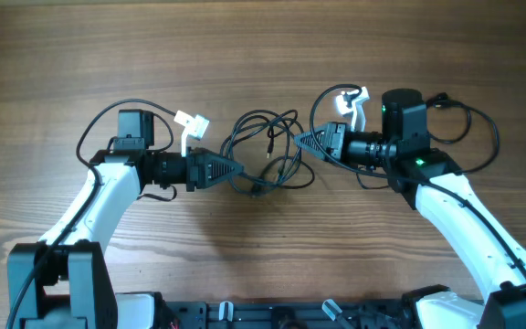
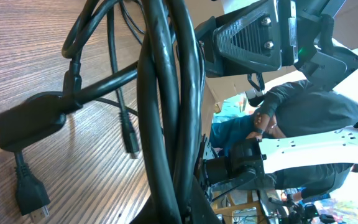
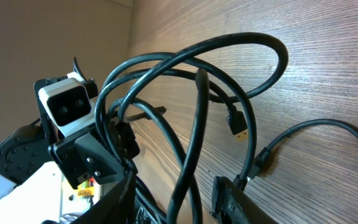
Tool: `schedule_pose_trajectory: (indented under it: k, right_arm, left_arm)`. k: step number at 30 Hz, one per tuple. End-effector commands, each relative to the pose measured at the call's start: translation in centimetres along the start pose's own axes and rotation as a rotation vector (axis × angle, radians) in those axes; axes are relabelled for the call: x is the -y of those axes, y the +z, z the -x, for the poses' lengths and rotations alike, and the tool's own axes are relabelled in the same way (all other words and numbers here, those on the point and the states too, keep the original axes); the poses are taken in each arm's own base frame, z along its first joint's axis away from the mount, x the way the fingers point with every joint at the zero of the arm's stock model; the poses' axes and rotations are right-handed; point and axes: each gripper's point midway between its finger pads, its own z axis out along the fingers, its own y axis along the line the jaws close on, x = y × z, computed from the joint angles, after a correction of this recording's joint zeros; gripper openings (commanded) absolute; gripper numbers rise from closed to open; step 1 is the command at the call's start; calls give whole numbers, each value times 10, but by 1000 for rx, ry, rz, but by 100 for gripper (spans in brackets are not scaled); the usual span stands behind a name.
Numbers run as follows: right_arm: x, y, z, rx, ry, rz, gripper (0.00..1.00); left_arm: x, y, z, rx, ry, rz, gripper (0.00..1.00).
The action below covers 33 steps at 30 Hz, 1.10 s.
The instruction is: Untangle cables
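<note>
Wood-grain surface (image 1: 263, 55) fills the overhead view, brown planks with the grain running 9 to 3 o'clock, a darker streak near 12. Left wrist view: same surface at 9 o'clock, grain lines sharp. At 3 o'clock in that view, a person (image 2: 309, 106) in a dark grey top, seen sideways, face not readable. Teal cloth (image 2: 229, 134) just beside them toward centre. Beige cardboard-like panel (image 2: 194, 9) at 12 o'clock. Blurred colourful clutter (image 2: 353, 205) at 5 o'clock. Right wrist view: plain tan wall (image 3: 42, 31) at 10 o'clock, meeting the surface's far edge.
</note>
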Motion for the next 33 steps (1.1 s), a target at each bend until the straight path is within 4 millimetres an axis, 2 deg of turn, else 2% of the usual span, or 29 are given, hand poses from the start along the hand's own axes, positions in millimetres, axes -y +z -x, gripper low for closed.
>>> schedule_pose_trajectory:
  k: [1, 6, 15, 18, 20, 21, 24, 26, 27, 28, 29, 33]
  right_arm:
    - [-5, 3, 1, 1, -29, 20, 42]
    - [-20, 2, 15, 49, -58, 74, 42]
    - [-42, 18, -15, -58, -99, 137, 42]
    - [-42, 20, -12, -43, -109, 128, 25]
    - [-40, 20, -9, -22, -116, 111, 7]
    - [-39, 20, -8, -19, -116, 108, 4]
    - [-40, 16, -2, -5, -120, 121, 4]
    - [-47, 8, -2, -31, -128, 183, 4]
    - [-51, 3, -2, -45, -140, 220, 4]
    - [-54, 0, -2, -54, -143, 241, 4]
    - [-54, -2, -2, -56, -140, 246, 4]
    - [-53, -1, -3, -59, -136, 243, 4]
  left_arm:
    - [5, 0, 1, 5, 35, -20, 4]
    - [5, 0, 1, 5, 35, -20, 4]
    - [5, 0, 1, 5, 35, -20, 4]
    - [5, 0, 1, 5, 35, -20, 4]
    - [5, 0, 1, 5, 35, -20, 4]
    - [5, 0, 1, 5, 35, -20, 4]
    - [-1, 0, 0, -2, 39, 15, 4]
    - [-18, -1, 2, -6, -24, 109, 4]
    - [-28, -2, 3, -3, -78, 170, 14]
    - [-33, -3, 4, 2, -112, 199, 29]
    - [-34, -3, 4, 2, -118, 201, 33]
    - [-34, -3, 4, 2, -118, 201, 39]
